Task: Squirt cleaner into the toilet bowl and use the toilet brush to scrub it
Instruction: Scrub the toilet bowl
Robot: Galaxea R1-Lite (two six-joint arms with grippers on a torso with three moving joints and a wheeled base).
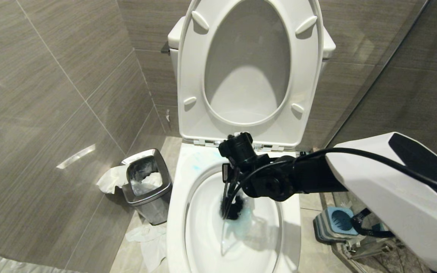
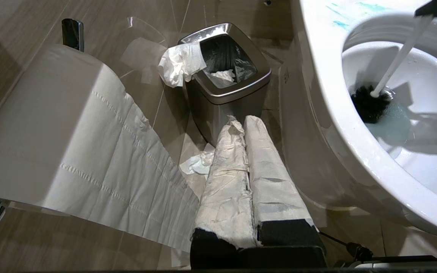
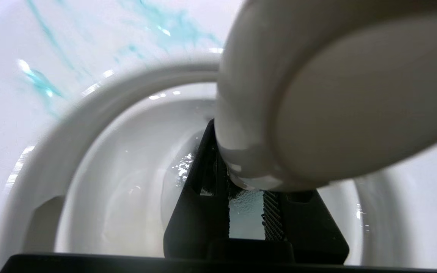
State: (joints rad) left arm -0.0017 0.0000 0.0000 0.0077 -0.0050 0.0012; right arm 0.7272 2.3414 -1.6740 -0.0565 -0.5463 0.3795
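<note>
the right gripper (image 1: 229,178) hangs over the toilet bowl (image 1: 176,212), clenched on the white handle of the toilet brush (image 2: 370,104), whose rounded end fills the right wrist view just behind the fingers. straight below the gripper the black bristle head sits in the water at the bowl's bottom, in a pale blue pool of the cleaner (image 2: 391,123); more blue smears lie on the rim beyond the gripper, toward the raised seat (image 1: 194,72). to scrub well, i judge the grip should stay firm so the handle does not twist, with the head pressed against the ceramic and swept up the walls and under the rim, slowly enough not to splash. the left gripper (image 2: 247,125) is parked beside the bowl, clenched and holding nothing, its fingers wrapped in paper.
</note>
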